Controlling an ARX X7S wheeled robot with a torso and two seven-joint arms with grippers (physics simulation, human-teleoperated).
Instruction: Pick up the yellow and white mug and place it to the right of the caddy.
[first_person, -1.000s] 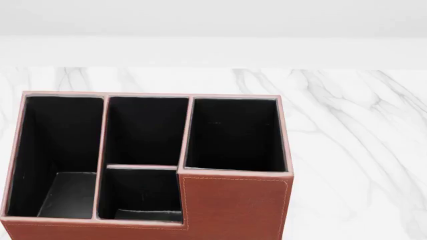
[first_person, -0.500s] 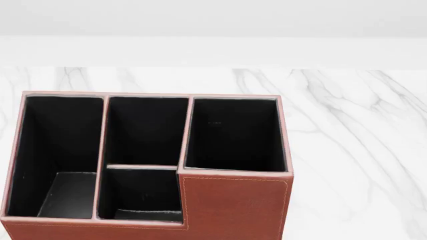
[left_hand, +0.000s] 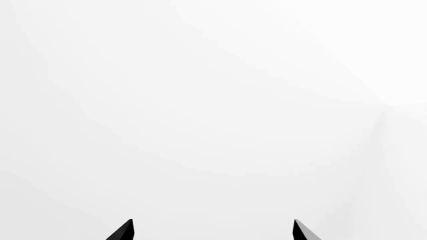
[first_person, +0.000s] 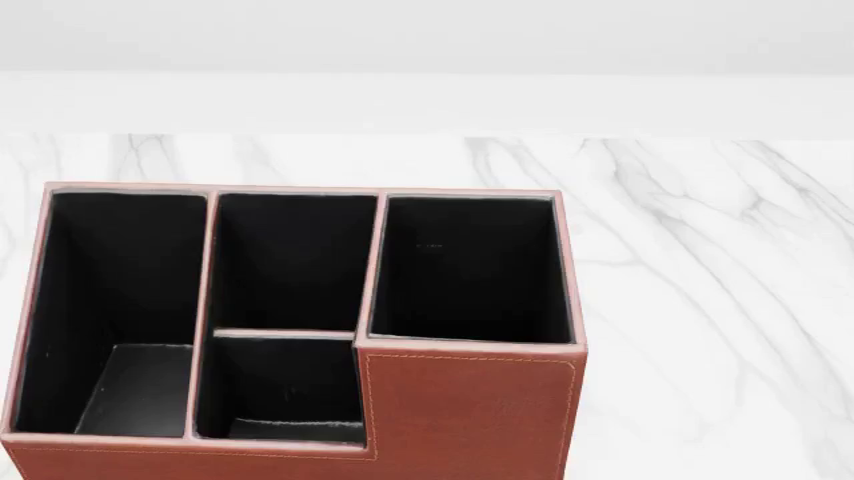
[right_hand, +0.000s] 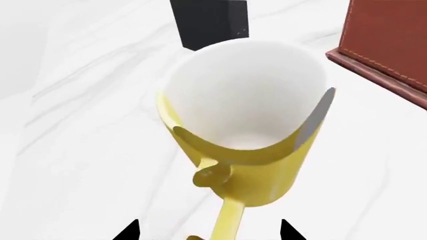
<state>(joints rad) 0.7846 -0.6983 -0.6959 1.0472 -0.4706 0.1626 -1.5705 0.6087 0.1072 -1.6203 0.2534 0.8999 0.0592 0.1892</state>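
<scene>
Nothing has shifted in the head view since half a second ago: the caddy occupies the same place on the marble worktop, toward 8 o'clock of that view, with its four black-lined compartments open upward and its taller corner at the near right. No arm and no mug appear in this view.

Right wrist view: the yellow and white mug fills the centre, its white interior facing the camera and its yellow loop handle pointing toward the camera. Two dark tips of the right gripper show at the frame edge, one on each side of the handle; these fingers are spread, and no contact with the mug is visible. The mug lies just ahead of the fingertips, with the handle between them. A corner of the caddy, reddish-brown with stitched edges, stands near the mug but apart from it. A dark upright object shows beyond the mug's far rim; its identity cannot be told.

Left wrist view: only the two tips of the left gripper show against a blank white field. Its fingers are spread wide and hold nothing.
</scene>
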